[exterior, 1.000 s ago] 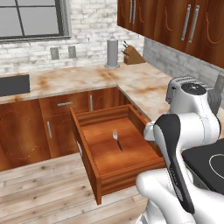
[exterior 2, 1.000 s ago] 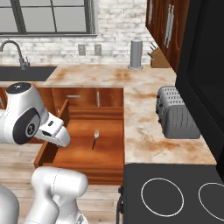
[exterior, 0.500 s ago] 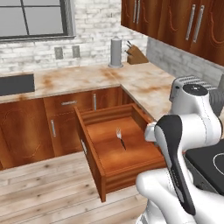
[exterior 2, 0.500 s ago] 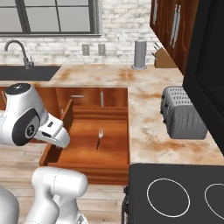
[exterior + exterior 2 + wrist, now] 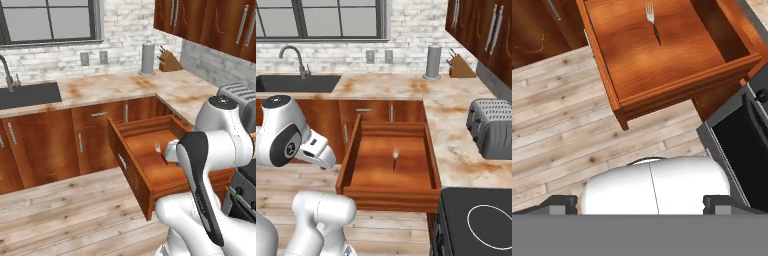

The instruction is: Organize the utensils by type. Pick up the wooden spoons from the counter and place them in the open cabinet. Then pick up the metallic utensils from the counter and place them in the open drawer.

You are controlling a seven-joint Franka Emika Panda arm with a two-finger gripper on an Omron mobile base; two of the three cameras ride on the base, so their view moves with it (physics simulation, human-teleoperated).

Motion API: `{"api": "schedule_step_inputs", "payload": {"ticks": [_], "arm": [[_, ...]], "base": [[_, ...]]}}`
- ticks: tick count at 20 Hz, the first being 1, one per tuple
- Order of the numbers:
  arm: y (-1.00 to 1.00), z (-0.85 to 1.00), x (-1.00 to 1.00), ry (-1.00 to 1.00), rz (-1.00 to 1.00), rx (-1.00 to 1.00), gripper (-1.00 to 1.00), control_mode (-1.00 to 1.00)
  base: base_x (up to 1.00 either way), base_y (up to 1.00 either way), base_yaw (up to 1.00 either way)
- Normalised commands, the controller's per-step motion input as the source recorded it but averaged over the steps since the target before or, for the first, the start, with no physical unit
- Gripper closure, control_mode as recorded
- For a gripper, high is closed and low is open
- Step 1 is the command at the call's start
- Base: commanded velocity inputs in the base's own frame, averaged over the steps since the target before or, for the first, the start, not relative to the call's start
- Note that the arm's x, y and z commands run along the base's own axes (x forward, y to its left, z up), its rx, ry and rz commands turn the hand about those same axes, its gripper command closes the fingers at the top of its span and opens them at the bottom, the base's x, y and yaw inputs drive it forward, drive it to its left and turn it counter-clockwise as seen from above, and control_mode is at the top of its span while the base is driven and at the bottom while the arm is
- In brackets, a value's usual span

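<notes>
A small fork with silver tines and a dark handle (image 5: 395,158) lies flat in the open reddish-brown wooden drawer (image 5: 356,150), its length running front to back, tines toward the cabinets. The pincer (image 5: 641,202) stands apart, holding nothing.

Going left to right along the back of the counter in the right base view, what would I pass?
Faucet → sink → wall outlets → grey canister → knife block.
</notes>
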Motion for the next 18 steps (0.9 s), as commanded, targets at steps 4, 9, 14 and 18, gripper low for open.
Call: {"api": "schedule_step_inputs", "payload": {"ticks": [4, 9, 14, 18], "arm": [[0.0, 0.0, 0.0, 0.0, 0.0, 0.0, -1.0, 1.0], [0.0, 0.0, 0.0, 0.0, 0.0, 0.0, -1.0, 1.0], [0.0, 0.0, 0.0, 0.0, 0.0, 0.0, -1.0, 1.0], [0.0, 0.0, 0.0, 0.0, 0.0, 0.0, -1.0, 1.0]], "base": [[-0.17, 0.63, 0.0], [-0.48, 0.52, 0.21], [-0.41, 0.67, 0.2], [-0.17, 0.79, 0.24]]}}
